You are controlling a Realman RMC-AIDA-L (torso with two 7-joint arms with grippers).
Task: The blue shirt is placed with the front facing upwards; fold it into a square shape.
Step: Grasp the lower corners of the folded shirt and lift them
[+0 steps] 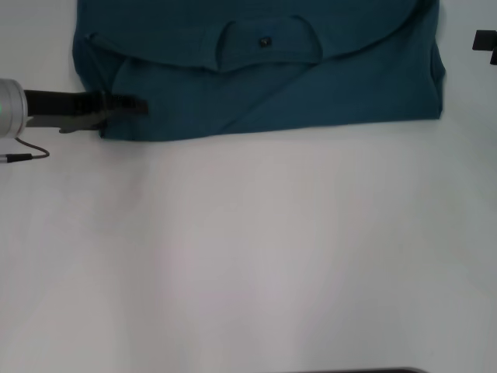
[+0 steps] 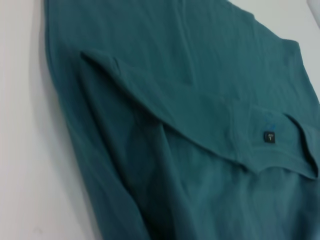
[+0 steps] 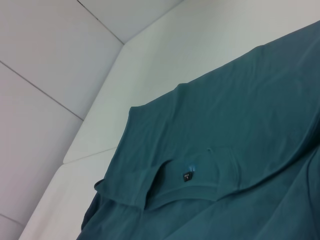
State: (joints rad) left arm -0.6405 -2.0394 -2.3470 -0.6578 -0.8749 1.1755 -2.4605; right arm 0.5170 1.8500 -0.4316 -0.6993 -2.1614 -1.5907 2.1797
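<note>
Blue shirt (image 1: pixel 311 85), already folded over, collar uppermost, at the table's (image 1: pixel 248 256) far edge; left gripper (image 1: pixel 124 109) still open, closing on its near-left corner, right gripper (image 1: pixel 485 43) barely visible, state indeterminable; next fold probably needs that corner carried across.

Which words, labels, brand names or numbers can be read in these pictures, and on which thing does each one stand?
No text can be read.
Small dark label at the collar of the blue shirt: it bears a pale mark, too small to read.
Chest letters: none show; the shirt lies folded.
Left claw, at the shirt's near left corner: no marking visible.
White table: no writing.
</note>
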